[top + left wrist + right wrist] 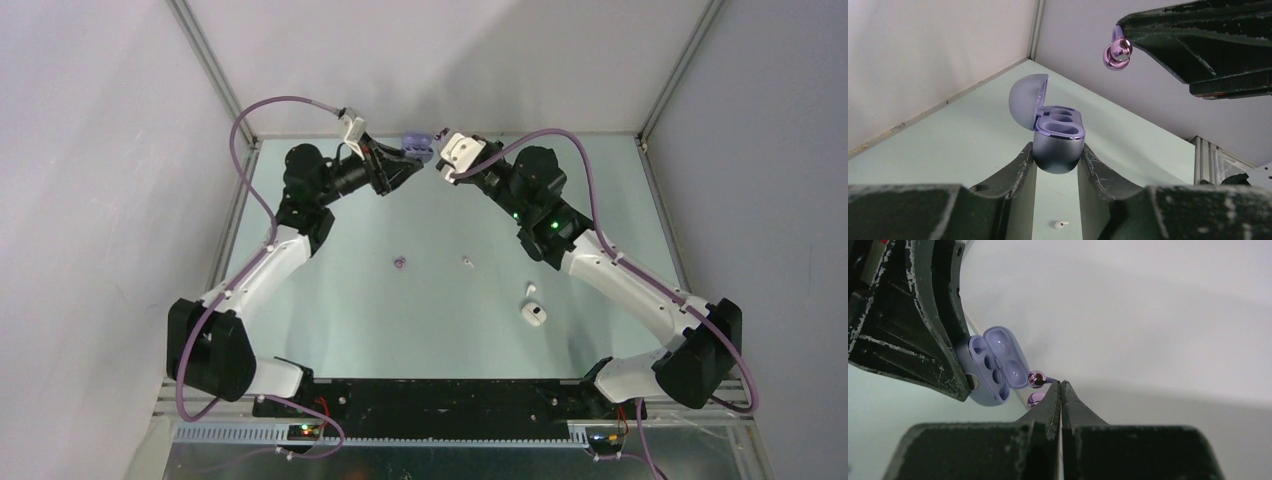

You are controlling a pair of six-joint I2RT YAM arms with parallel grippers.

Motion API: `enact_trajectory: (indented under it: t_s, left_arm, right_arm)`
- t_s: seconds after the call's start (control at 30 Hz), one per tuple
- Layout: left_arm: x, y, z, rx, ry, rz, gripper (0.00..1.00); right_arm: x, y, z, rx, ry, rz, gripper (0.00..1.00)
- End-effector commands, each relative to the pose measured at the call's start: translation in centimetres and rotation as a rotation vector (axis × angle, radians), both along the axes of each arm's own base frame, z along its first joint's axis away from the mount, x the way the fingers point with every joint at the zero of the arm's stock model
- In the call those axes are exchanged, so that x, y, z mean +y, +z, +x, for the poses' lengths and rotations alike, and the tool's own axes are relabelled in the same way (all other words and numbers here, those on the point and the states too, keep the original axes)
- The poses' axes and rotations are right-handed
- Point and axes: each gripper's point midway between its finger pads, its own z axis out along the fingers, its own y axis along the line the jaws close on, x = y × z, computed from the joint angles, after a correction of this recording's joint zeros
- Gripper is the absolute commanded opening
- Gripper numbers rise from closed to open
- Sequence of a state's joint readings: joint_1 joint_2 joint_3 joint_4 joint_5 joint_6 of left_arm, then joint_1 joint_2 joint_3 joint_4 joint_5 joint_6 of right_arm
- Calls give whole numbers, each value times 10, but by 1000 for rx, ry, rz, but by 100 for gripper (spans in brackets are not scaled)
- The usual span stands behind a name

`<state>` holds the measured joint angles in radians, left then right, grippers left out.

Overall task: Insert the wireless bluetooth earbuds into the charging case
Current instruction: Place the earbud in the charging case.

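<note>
My left gripper [1057,148] is shut on the base of the pale purple charging case [1058,136], held in the air at the back of the table. The case's lid [1027,102] is open and both wells look empty. My right gripper [1061,383] is shut on a shiny purple earbud [1037,379], which sticks out from its tips just beside the case [993,365]. In the left wrist view this earbud [1118,54] hangs above and to the right of the case. From above, the two grippers [405,160] [443,166] meet tip to tip.
On the green table [330,320] lie another purple earbud [400,263], a white earbud [467,261], a second white earbud [530,290] and a small white case [534,314]. The back wall stands close behind both grippers.
</note>
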<state>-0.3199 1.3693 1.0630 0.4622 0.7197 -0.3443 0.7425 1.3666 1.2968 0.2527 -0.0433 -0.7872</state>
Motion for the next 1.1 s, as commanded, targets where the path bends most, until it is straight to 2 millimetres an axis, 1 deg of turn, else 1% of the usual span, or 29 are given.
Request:
enact_trajectory:
  t_s: [0.0,0.13,0.23,0.47,0.87,1.07]
  left_arm:
    - [-6,29,-15,-91,-59,-30,0]
    - [-9,35,-26,-143,-108,-37,0]
    - [-9,36,-28,-147,-114,-40,0]
    - [-8,39,-31,-159,-116,-47,0]
    - [-5,42,-32,-164,-116,-72,0]
    - [-3,44,-31,-160,-104,-84,0]
  right_arm:
    - [7,23,-9,-60,42,60,0]
    - [12,21,-8,-66,44,61,0]
    - [17,26,-11,-102,59,66,0]
    - [23,22,-14,-138,67,47,0]
    - [18,18,-6,-150,8,27,0]
    - [18,15,-7,-144,11,21,0]
